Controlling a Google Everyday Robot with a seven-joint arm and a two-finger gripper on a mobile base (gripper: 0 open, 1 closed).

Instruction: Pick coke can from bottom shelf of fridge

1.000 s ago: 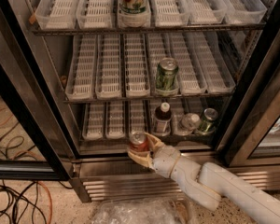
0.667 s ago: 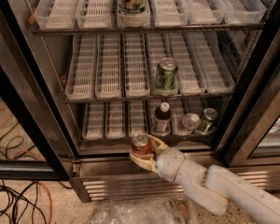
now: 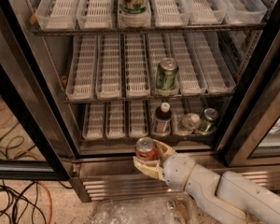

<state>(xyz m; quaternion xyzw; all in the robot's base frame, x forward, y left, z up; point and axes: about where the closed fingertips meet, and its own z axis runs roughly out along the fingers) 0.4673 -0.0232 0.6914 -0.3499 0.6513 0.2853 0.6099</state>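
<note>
The fridge stands open with three racks of white lane trays. My gripper is shut on the red coke can with a silver top. It holds the can in front of the fridge's lower sill, just outside the front edge of the bottom shelf. My white arm reaches in from the lower right.
On the bottom shelf stand a dark bottle with a white cap, a clear bottle and a green can. A green can is on the middle shelf. Cables lie on the floor at left. Crinkled plastic lies below.
My gripper has drawn the coke can slightly further out from the bottom shelf, towards the camera.
</note>
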